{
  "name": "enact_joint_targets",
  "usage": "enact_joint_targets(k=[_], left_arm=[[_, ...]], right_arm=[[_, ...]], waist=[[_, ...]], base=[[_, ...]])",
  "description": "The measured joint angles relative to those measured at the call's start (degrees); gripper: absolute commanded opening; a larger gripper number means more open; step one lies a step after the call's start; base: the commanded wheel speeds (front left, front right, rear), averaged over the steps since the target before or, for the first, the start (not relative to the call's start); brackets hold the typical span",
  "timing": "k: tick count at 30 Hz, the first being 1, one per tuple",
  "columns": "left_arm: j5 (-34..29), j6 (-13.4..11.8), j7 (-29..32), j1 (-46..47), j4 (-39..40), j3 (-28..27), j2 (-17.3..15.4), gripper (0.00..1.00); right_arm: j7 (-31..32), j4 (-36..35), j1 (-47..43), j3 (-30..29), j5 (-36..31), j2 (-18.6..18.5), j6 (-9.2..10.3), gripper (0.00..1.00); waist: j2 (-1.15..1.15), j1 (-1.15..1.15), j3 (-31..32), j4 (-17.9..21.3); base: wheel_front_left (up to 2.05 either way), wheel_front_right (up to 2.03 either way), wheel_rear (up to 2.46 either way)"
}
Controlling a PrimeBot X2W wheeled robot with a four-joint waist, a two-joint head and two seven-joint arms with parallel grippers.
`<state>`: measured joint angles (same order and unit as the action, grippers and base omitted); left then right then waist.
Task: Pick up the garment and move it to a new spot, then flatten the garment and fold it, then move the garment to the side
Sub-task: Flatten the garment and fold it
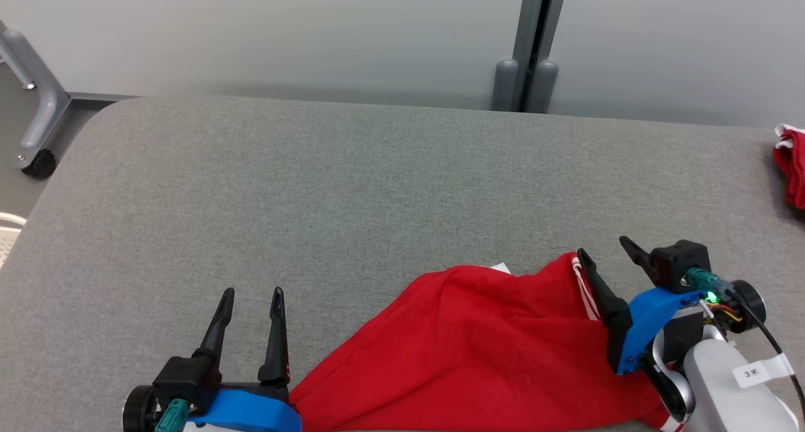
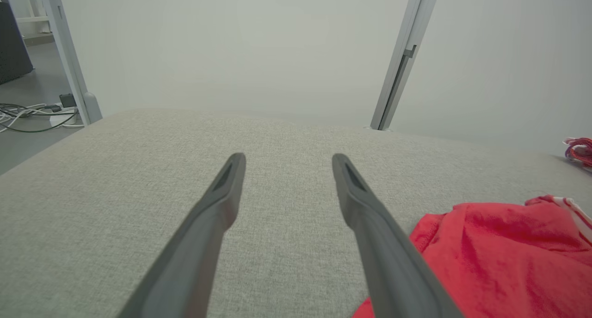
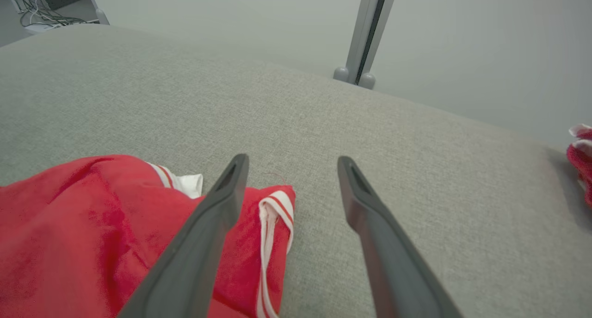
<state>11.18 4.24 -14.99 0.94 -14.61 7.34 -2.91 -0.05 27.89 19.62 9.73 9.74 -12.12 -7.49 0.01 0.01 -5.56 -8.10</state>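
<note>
Plainly spread, empty: left end effector (image 1: 253,290) beside garment (image 1: 478,344); right end effector (image 1: 601,245) at edge.

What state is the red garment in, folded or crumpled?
Crumpled, not folded: the red garment lies in a loose, wrinkled heap on the grey surface, its white-striped edge bunched up.

Head cam: high, looking forward and down across grey bench (image 1: 314,199), wall (image 1: 251,29) at frame top. Wrist cams: low, near the bench, looking along own fingers (image 2: 217,207) toward wall. All share red garment (image 1: 478,350), upright post (image 1: 528,42).
</note>
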Motion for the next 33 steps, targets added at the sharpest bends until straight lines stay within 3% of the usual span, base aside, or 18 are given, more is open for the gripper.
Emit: enact_joint_targets(k=[15,16,17,18,33], left_arm=[[0.9,-0.4,0.0,1.7,-0.4,1.7,0.0,1.0],[0.9,-0.4,0.0,1.7,-0.4,1.7,0.0,1.0],[0.9,-0.4,0.0,1.7,-0.4,1.9,0.0,1.0],[1.0,-0.4,0.0,1.7,-0.4,1.9,0.0,1.0],[1.6,-0.7,0.0,2.7,-0.8,2.6,0.0,1.0]], right_arm=[[3.6,19.0,6.4,8.6,3.7,-1.4,0.0,1.0],[3.9,19.7,6.9,9.1,4.2,-1.4,0.0,0.42],[4.0,20.3,7.4,9.6,4.7,-1.5,0.0,0.09],[4.0,20.8,7.9,10.1,5.4,-1.5,-0.01,0.0],[-5.5,22.9,22.9,9.2,8.8,-6.3,-0.01,0.0]], waist=[[0.0,-0.01,-2.1,-3.5],[-0.01,-0.01,-2.1,-3.6],[-0.01,-0.01,-2.2,-3.7],[0.0,-0.01,-2.3,-3.8],[0.0,0.0,-2.9,-4.0]], base=[[0.0,0.0,0.0],[0.0,0.0,0.0],[0.0,0.0,0.0],[0.0,0.0,0.0],[0.0,0.0,0.0]])
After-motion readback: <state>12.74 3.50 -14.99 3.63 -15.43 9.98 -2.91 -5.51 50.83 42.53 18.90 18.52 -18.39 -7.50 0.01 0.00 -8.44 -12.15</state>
